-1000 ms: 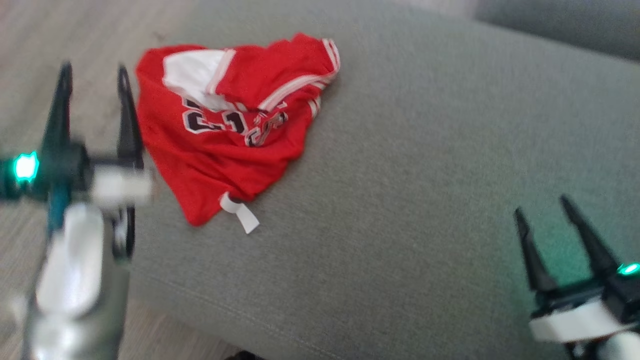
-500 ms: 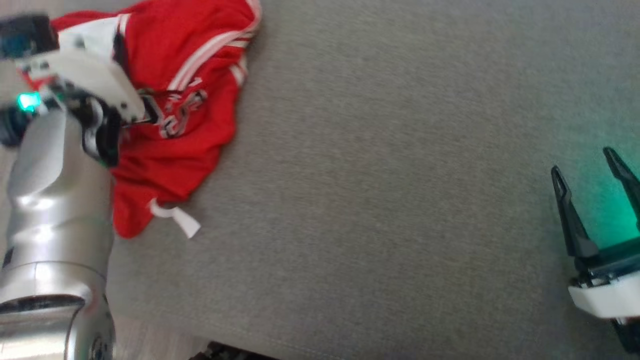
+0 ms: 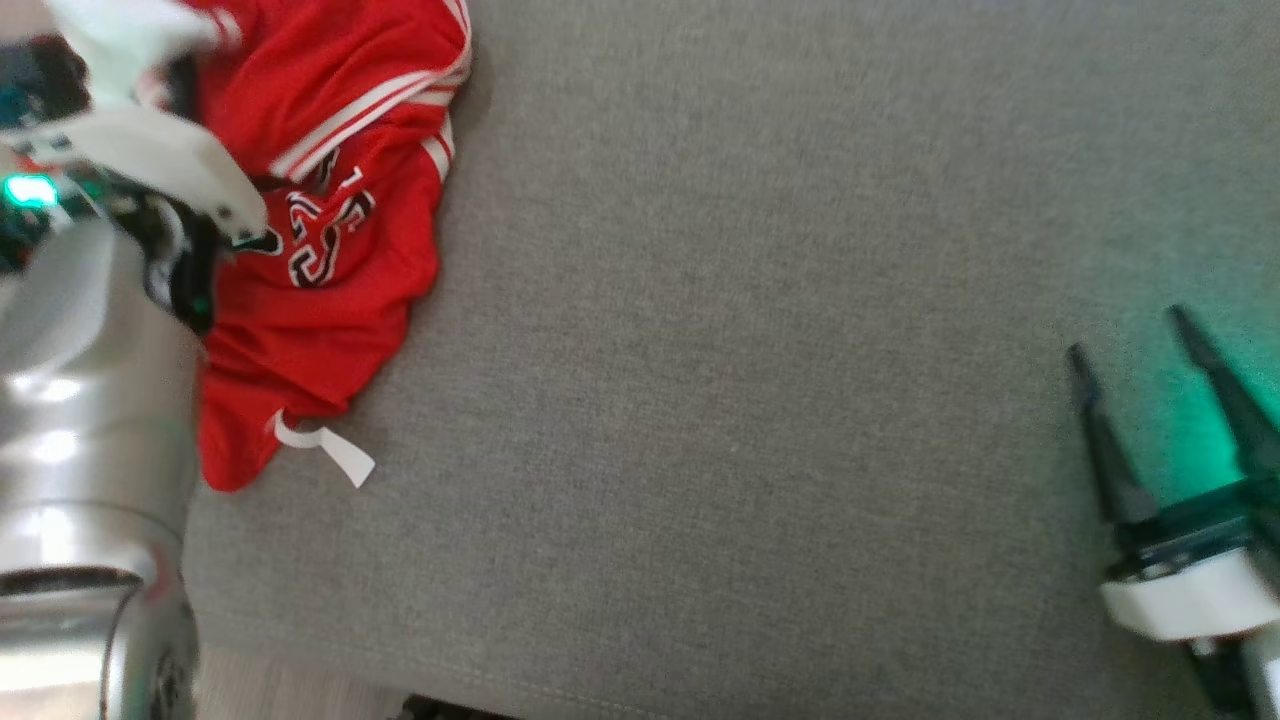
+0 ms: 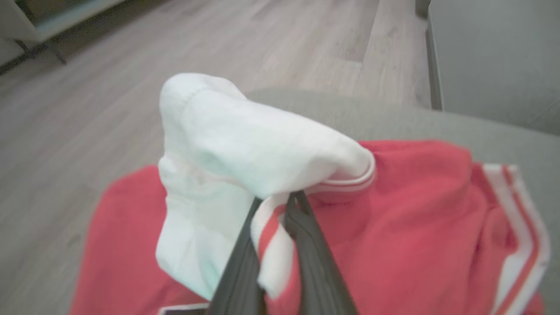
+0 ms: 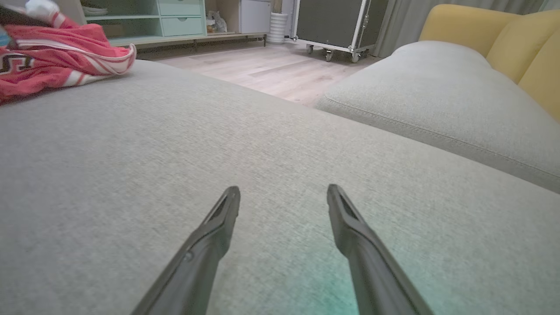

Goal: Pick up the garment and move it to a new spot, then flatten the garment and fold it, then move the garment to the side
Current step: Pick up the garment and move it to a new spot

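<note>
The garment is a crumpled red jersey with white stripes, black lettering and a white label, lying at the left edge of the grey sofa cushion. My silver left arm reaches over it from the left. In the left wrist view my left gripper is shut on a red-and-white striped edge of the garment, and a white fold is lifted above the fingers. My right gripper hovers open over bare cushion at the far right, well away from the garment; nothing lies between its fingers.
Wooden floor lies just past the cushion's left edge. A second grey cushion and yellow cushions sit beyond a gap. A pale green cabinet and a wheeled case stand across the room.
The head camera has shifted. My left gripper moved from beside the garment onto it and shut on its striped edge. The right gripper stays open.
</note>
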